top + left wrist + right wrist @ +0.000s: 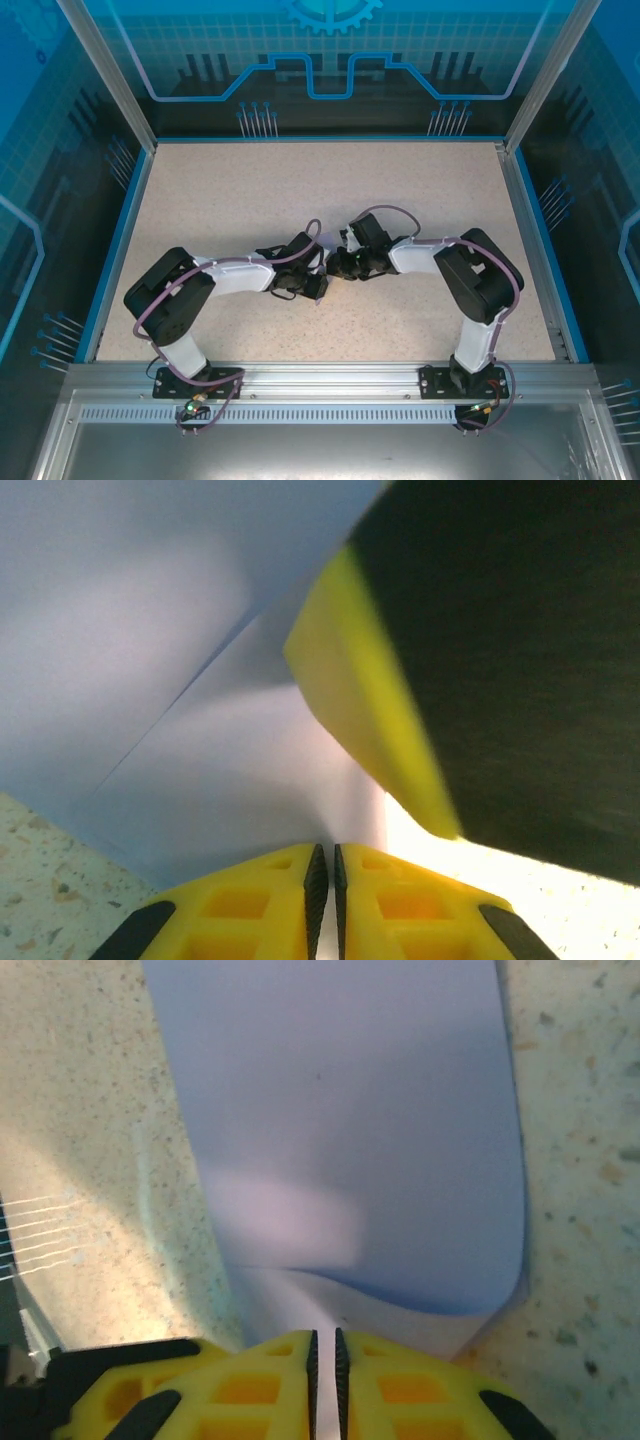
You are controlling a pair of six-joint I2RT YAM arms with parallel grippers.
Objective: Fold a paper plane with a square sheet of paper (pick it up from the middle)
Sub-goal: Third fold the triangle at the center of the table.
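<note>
The lavender square sheet of paper (180, 660) is bent with a crease across it in the left wrist view. Its edge runs down between the pads of my left gripper (326, 865), which is shut on it. A yellow finger (370, 710) of the other gripper hangs close above the sheet. In the right wrist view the paper (350, 1130) lies curled on the table, and one fold enters my right gripper (324, 1345), whose jaws stand a narrow crack apart around it. From above, the left gripper (322, 274) and right gripper (338, 266) meet tip to tip at mid-table, hiding the paper.
The speckled beige table (300, 190) is bounded by a blue rim (118, 250) and aluminium posts (105, 70). Both arms reach inward from their bases (200, 380) at the near edge, with purple cables looped over them.
</note>
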